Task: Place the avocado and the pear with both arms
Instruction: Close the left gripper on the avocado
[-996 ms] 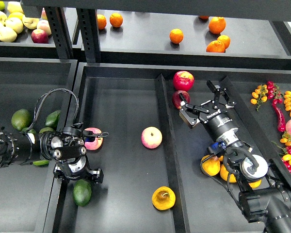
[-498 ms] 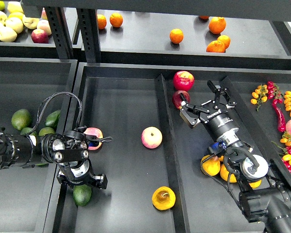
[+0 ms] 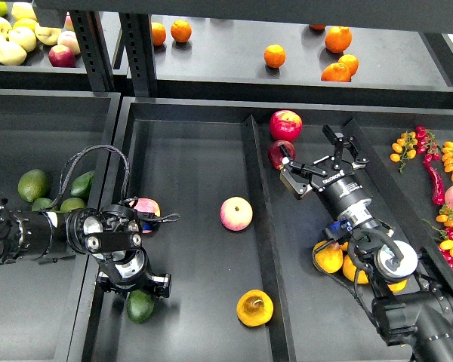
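The dark green avocado [image 3: 140,306] lies at the front left of the middle tray [image 3: 189,158]. My left gripper [image 3: 134,284] points down right over it and hides its top; the two fingertips stand wide apart on either side. The yellow-orange pear [image 3: 254,308], brown hollow facing up, lies at the tray's front right, by the divider. My right gripper [image 3: 321,161] is open and empty over the right tray, well behind the pear and next to a dark red apple [image 3: 280,153].
A pink-yellow apple [image 3: 235,213] lies mid-tray and another [image 3: 146,208] sits beside my left wrist. More avocados [image 3: 32,184] fill the left bin. A red apple [image 3: 285,124], yellow fruit [image 3: 329,257], chillies and small tomatoes [image 3: 438,162] lie on the right. Oranges [image 3: 274,55] sit on the back shelf.
My left gripper has moved right and toward the front, down over the avocado. The avocado has shifted slightly right. The right arm has not moved.
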Available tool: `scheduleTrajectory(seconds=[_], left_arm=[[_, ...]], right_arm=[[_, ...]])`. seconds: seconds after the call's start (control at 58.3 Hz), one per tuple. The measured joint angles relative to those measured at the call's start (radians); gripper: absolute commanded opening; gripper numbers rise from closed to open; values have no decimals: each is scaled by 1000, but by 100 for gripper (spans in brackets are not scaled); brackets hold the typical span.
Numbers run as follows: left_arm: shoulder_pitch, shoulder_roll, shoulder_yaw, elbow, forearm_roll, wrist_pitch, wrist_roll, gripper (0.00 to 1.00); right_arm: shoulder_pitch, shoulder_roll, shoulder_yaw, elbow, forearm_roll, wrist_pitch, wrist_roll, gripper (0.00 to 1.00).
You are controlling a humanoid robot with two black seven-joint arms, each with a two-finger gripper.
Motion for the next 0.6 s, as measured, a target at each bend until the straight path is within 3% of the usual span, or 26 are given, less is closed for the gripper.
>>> scheduleTrajectory(seconds=[0.275, 0.601], left_arm=[[-2, 0, -2, 3, -117, 0, 0, 21], [-45, 0, -19, 28, -128, 0, 0, 20]], right_arm=[[0, 0, 2, 0, 0, 0, 1, 99], [0, 0, 0, 0, 1, 1, 0, 99]])
